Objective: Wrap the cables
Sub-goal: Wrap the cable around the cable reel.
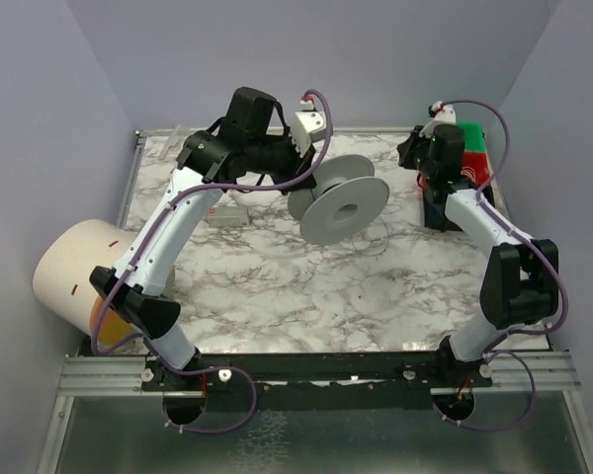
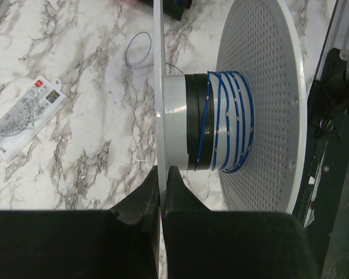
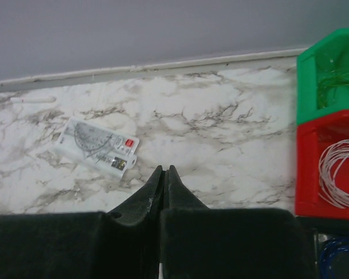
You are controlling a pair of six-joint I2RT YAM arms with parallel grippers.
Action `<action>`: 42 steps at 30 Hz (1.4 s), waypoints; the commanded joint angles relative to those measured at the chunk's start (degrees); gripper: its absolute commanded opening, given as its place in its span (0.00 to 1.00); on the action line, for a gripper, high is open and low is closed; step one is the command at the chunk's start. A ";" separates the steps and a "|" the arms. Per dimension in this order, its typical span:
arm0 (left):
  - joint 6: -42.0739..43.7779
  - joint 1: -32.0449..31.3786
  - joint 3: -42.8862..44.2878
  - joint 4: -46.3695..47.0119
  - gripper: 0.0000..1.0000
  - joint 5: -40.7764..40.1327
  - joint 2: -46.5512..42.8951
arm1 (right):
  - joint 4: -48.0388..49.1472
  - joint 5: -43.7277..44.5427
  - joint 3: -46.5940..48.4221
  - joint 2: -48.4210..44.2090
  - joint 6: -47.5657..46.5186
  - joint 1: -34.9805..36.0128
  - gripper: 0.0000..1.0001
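My left gripper (image 1: pixel 311 183) is shut on the rim of the thin flange of a white spool (image 1: pixel 344 205) and holds it sideways above the table. In the left wrist view its fingertips (image 2: pixel 160 170) clamp that flange edge-on. Past them are the hub and the perforated flange (image 2: pixel 262 104). A thin blue cable (image 2: pixel 230 122) is wound in several turns round the hub beside a black band. A very thin dark wire (image 1: pixel 376 240) trails on the table below the spool. My right gripper (image 1: pixel 415 156) is shut near the bins, over bare marble (image 3: pixel 164 168). I see nothing between its tips.
A packaged protractor (image 1: pixel 227 215) lies on the marble left of the spool (image 2: pixel 26 125) (image 3: pixel 96 145). Green (image 3: pixel 326 75) and red (image 3: pixel 308 174) bins stand at the back right. The red one holds a white coil (image 3: pixel 343 174). A tan cylinder (image 1: pixel 74 272) sits at the left edge.
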 commanded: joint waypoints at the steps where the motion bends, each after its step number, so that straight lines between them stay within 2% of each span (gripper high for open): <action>1: 5.29 -1.77 0.42 -3.59 0.00 -3.56 -1.45 | -1.49 -1.11 3.50 -1.98 0.81 -2.80 0.01; 4: 4.76 -1.80 1.59 -3.13 0.00 -4.97 -1.27 | -4.36 -11.06 5.53 -1.66 -2.75 -4.26 0.01; 7: 3.71 -1.78 4.44 -2.57 0.00 -5.89 -0.65 | -5.32 -22.68 3.29 -2.61 -11.29 -5.07 0.01; 12: 1.77 -1.64 8.47 -0.10 0.00 -8.68 0.03 | -2.19 -39.84 -6.48 -5.66 -23.98 -7.88 0.29; 16: -0.33 -0.86 12.75 2.88 0.00 -12.42 0.92 | -7.85 -55.06 -10.33 -7.65 -35.32 -8.02 0.56; 18: -1.56 -0.29 14.98 4.11 0.00 -13.82 1.76 | -10.14 -61.22 -11.34 -8.37 -38.56 -8.02 0.64; 21: -3.37 0.49 16.44 6.45 0.00 -15.40 2.27 | -14.06 -67.10 -11.30 -8.38 -41.51 -7.62 0.69; 27: -6.50 1.59 16.97 11.46 0.00 -17.02 2.07 | -23.98 -70.84 -10.07 -8.36 -51.23 -1.86 0.77; 31: -7.82 1.69 17.77 12.06 0.00 -19.17 3.06 | -26.57 -67.32 -9.82 -9.67 -54.95 4.18 0.81; 37: -8.92 1.76 16.79 12.48 0.00 -19.35 3.60 | -24.27 -61.90 -10.23 -7.94 -54.04 9.84 0.85; 38: -8.99 1.78 16.79 12.48 0.00 -19.49 3.71 | -24.57 -61.42 -10.44 -7.58 -54.69 10.47 0.88; 42: -9.32 1.79 16.63 12.57 0.00 -20.15 3.95 | -26.78 -62.85 -11.12 -7.53 -57.09 12.42 0.90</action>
